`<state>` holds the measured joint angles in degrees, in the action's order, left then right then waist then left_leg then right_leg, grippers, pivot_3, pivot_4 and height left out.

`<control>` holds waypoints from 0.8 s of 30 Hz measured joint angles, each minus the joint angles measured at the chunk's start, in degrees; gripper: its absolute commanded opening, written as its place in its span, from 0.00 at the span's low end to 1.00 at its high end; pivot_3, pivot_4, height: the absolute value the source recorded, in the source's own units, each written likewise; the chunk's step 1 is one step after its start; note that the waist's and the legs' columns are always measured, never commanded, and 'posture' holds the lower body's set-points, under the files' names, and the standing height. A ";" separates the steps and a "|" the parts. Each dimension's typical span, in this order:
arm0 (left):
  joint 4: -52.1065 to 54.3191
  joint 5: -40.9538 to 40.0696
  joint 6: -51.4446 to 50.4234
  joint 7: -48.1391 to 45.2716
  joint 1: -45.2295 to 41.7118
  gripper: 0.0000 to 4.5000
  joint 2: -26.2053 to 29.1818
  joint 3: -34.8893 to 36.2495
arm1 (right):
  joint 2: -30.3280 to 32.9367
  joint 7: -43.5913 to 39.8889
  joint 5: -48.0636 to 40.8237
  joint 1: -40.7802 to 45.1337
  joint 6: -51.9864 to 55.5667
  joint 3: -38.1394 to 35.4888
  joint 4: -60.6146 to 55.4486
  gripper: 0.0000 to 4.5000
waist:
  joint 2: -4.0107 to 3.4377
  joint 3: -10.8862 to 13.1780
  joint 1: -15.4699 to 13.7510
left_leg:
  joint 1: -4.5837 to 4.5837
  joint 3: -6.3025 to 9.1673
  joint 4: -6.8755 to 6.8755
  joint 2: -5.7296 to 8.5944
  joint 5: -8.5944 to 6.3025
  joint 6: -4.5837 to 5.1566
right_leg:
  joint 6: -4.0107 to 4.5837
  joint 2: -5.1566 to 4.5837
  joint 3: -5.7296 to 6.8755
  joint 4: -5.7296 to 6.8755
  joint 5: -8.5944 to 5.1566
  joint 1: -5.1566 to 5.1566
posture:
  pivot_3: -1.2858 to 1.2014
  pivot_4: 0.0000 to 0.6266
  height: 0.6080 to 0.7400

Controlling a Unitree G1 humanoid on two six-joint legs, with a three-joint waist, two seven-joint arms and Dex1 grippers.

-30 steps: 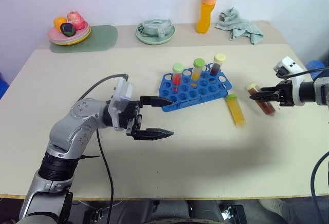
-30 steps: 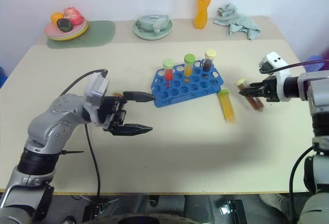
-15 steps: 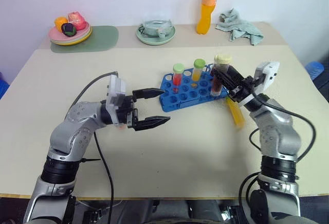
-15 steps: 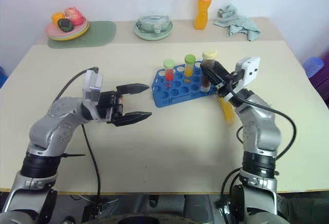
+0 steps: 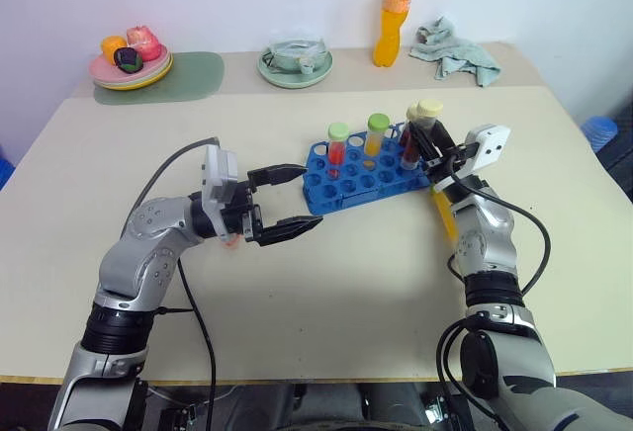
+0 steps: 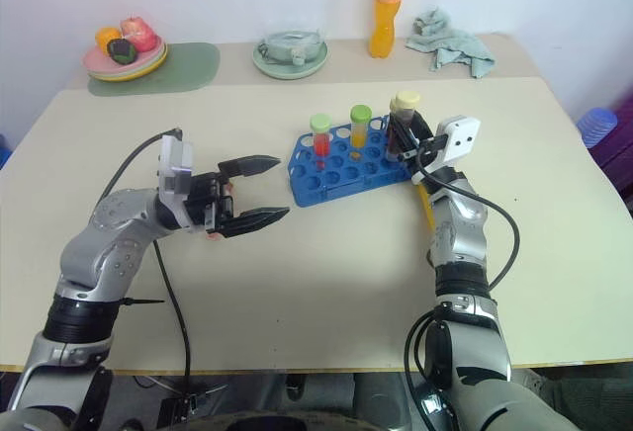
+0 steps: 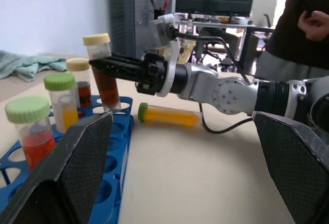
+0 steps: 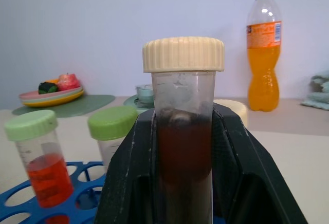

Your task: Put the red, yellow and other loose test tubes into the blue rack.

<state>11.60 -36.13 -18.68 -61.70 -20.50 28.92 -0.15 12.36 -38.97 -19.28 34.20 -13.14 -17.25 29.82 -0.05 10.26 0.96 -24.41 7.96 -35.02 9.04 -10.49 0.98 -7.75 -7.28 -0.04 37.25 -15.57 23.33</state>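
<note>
Clamped between the two black fingers of the right gripper [image 5: 427, 134] is a clear plastic test tube with dark brown liquid and a ribbed cream screw cap [image 8: 183, 131], held upright over the right end of the blue plastic rack with round holes [image 5: 368, 179], just beside a second cream-capped tube of dark liquid [image 5: 409, 144] that stands in the rack's far right corner. Two more capped tubes stand along the rack's far row: a green-capped tube of orange-yellow liquid [image 5: 376, 136] and a green-capped tube of red liquid [image 5: 337, 144]. On the bare table just right of the rack, partly under the right forearm, lies a loose green-capped tube of yellow liquid [image 7: 169, 115], on its side.

On the other side of the rack, the left gripper [image 5: 284, 200] hovers above the table with its black fingers spread wide apart and nothing between them, their tips pointing at the rack's left end and near it without touching.

The rack sits near the middle of the smooth beige tabletop [image 5: 326, 302]. Along the far edge stand a plastic bottle of orange drink [image 5: 392, 14], a crumpled grey-green cloth [image 5: 453, 47] toward the far right corner, a pale green dish with a cup [image 5: 295, 60], and a stack of coloured plates with toy fruit [image 5: 132, 55] on a dull green mat [image 5: 168, 77] toward the far left corner. In the left wrist view a person in dark clothing [image 7: 306, 23] stands beyond the table.
</note>
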 measured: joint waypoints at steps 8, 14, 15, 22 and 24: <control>0.69 0.00 0.23 0.66 0.61 1.00 0.25 0.93 | 0.94 -0.67 -2.49 -0.65 0.10 -0.07 -0.50 0.17 | 0.00 0.00 -0.05 | 0.00 0.00 0.01 0.00 -0.14 0.23 | 0.00 0.01 -0.02 -0.01 0.00 0.04 | 0.52 0.24 0.99; 0.69 0.17 0.34 0.60 0.61 1.00 0.25 0.93 | 2.33 -0.77 -3.56 -2.31 0.05 -0.12 -1.34 0.17 | 0.00 0.00 -0.07 | 0.00 0.00 0.01 0.00 -0.14 0.23 | 0.00 0.01 -0.02 -0.01 0.00 0.02 | 0.52 0.24 0.99; 0.68 0.22 0.37 0.59 0.61 1.00 0.25 0.93 | 2.41 -0.75 -3.59 -2.59 0.05 -0.15 -1.62 0.17 | 0.00 0.00 -0.08 | 0.00 0.00 0.01 0.00 -0.14 0.23 | 0.00 0.01 -0.02 -0.01 0.00 0.03 | 0.52 0.24 0.99; 0.68 0.45 0.42 0.60 0.61 1.00 0.23 0.93 | 2.66 -0.45 -4.17 -3.81 -0.06 -0.16 -2.49 0.17 | 0.00 0.00 -0.07 | 0.00 0.00 0.01 0.00 -0.14 0.23 | 0.00 0.01 -0.03 -0.01 0.00 0.01 | 0.52 0.24 0.99; 0.68 0.46 0.42 0.61 0.61 1.00 0.22 0.93 | 2.66 -0.36 -4.15 -3.81 -0.12 -0.14 -2.48 0.17 | 0.00 0.00 -0.07 | 0.00 0.01 0.01 0.00 -0.14 0.23 | 0.00 0.01 -0.03 -0.01 0.00 0.01 | 0.52 0.24 0.99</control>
<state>12.28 -35.67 -18.26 -61.09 -19.88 29.14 0.78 15.02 -39.33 -23.42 30.40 -13.25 -17.39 27.33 -0.05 10.26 0.89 -24.41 7.96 -35.01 9.04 -10.63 1.21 -7.75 -7.27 -0.07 37.24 -15.57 23.34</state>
